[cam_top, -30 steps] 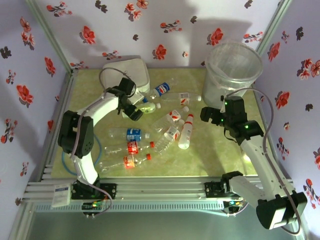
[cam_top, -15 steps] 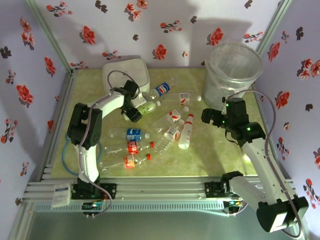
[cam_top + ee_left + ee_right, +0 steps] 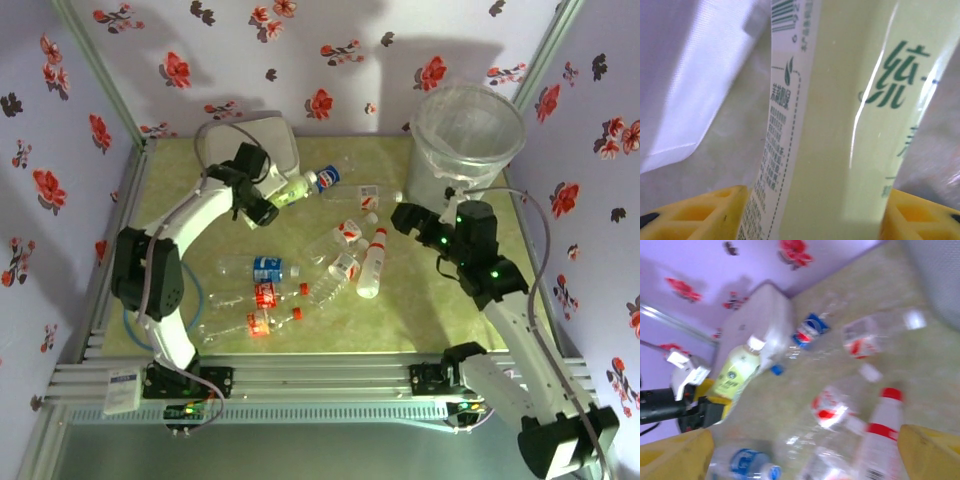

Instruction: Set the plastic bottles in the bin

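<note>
One green-yellow bottle (image 3: 840, 100) sits pinched inside the left hand (image 3: 815, 215).

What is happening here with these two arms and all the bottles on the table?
The left gripper is shut on a green-labelled bottle, close to the white box. The right gripper is open and holds nothing; it hangs over the table in front of the bin. The other bottles lie scattered on the table.
</note>
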{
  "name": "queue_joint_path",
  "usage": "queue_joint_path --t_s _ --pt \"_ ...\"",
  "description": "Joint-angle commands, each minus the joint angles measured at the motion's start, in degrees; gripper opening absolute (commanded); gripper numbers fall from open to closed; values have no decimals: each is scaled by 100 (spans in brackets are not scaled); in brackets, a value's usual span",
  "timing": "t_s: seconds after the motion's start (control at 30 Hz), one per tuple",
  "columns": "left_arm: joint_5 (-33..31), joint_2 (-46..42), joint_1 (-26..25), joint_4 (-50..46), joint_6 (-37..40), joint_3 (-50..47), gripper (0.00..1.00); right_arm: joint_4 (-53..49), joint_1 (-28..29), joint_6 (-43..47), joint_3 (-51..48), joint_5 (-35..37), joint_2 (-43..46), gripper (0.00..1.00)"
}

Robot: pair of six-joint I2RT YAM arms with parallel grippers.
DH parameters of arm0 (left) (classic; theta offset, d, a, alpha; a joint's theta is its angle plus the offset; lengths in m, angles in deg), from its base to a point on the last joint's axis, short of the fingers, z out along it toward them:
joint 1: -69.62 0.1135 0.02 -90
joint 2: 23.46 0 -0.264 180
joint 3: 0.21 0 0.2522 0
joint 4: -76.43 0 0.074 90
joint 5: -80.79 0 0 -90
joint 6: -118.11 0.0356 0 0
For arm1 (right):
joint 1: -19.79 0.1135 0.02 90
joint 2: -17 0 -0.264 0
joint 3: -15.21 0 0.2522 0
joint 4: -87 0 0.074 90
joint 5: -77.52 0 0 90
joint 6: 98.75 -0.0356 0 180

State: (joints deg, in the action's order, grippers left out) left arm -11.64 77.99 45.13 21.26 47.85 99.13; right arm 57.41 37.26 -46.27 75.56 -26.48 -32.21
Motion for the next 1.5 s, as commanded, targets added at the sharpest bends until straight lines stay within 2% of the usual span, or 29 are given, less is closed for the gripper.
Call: queue_joint_path --t_s 0.0,0.07,0.17,0.3,0.5,0.67,0.97,1.1,1.27,1.47 --pt "523 -638 -79 -65 -1588 82 56 1547 660 -514 165 -130 -381 95" --pt "1362 -1004 -226 624 -2478 -428 56 1553 1090 -218 458 133 -740 95" --pt "1934 -1381 -585 1675 -3349 -1151 55 1389 1497 96 919 290 -1327 95" --pt "2211 -1589 -1007 2654 -4028 -1769 54 1230 1812 470 1341 298 -1897 97" --pt "2688 -1619 -1185 3609 -4551 -2028 52 1179 1882 373 1481 296 -2438 95" --pt "2840 -1699 -1233 4145 -4777 -2265 52 1215 1780 51 1355 538 -2488 90" --pt "3421 -1672 -1337 4570 -4915 -2268 52 1857 1521 -614 1350 -178 -2832 81" --pt "3443 -1792 -1372 4663 -4943 -2343 51 1965 1417 -732 1380 -241 -2922 73" --pt "3478 -1742 -1393 4686 -4910 -2253 52 1991 1408 -705 1573 -467 -3204 70" --pt "3478 -1677 -1392 4805 -4972 -2243 53 1684 1399 -474 1738 -409 -3256 53"
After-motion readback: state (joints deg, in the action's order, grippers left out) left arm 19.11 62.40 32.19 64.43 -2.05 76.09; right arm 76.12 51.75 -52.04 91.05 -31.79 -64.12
